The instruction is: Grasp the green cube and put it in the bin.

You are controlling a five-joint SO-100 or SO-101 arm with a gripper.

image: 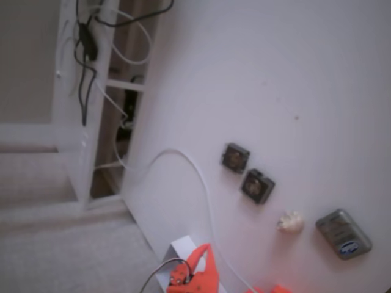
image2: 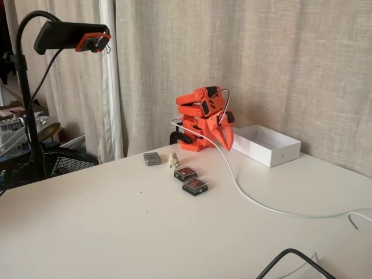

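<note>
The green cube shows in neither fixed view. My orange arm [image2: 200, 113] sits folded at the back of the white table, and its gripper [image2: 225, 139] points down with the jaws together and nothing visible between them. The bin [image2: 278, 152], a shallow white open box, lies just right of the gripper on the table. In the other fixed view only part of the orange arm [image: 192, 274] enters at the bottom edge.
Two dark square objects [image2: 186, 173] [image2: 195, 186] lie in front of the arm, also seen from above [image: 235, 157] [image: 257, 186]. Beside them are a small beige figurine [image2: 172, 160] [image: 290, 221] and a grey case [image2: 152, 158] [image: 343, 233]. A white cable [image2: 256, 200] crosses the table.
</note>
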